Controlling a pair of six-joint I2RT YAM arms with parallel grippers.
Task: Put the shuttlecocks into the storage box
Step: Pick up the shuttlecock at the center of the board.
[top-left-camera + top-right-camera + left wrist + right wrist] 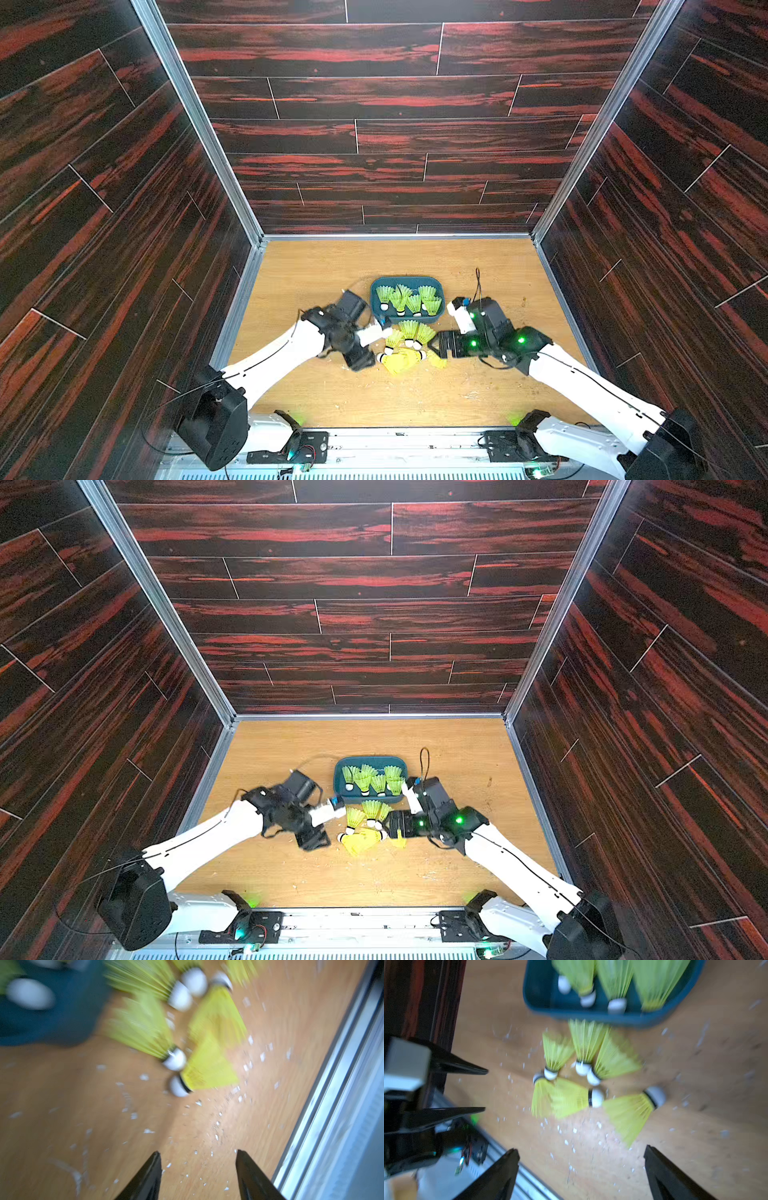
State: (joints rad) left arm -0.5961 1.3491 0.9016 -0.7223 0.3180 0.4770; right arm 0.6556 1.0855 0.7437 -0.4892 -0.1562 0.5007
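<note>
**Wrist views: both sets of jaws released, nothing held**

Beneath both my arms lies the light wooden tabletop (332, 270).

Ahead of my fingertips, beyond the loose pile, sits the shallow teal-blue plastic storage box (415, 320) with rounded corners. It lies a little nearer my right gripper than my left gripper. Several neon yellow-green feather shuttlecocks with white cork tips (401, 301) lie inside it, their corks pointing back toward me.

Between my two grippers, just in front of the box's near wall, six more shuttlecocks lie on the wood. Three greener ones (585, 1041) fan out with their skirts toward the box, the middle one almost touching it. Three yellower ones (569, 1097) lie on their sides closer to my fingertips, two with corks by the greener ones' corks, the third's cork pointing away to the right.

My left jaws stand partly apart with only bare wood between them. My right jaws are spread wide and empty, the nearest yellow skirt just short of them.

Small white flecks (574, 1130) are scattered over the wood around the pile. Both wrist views are motion-blurred.
</note>
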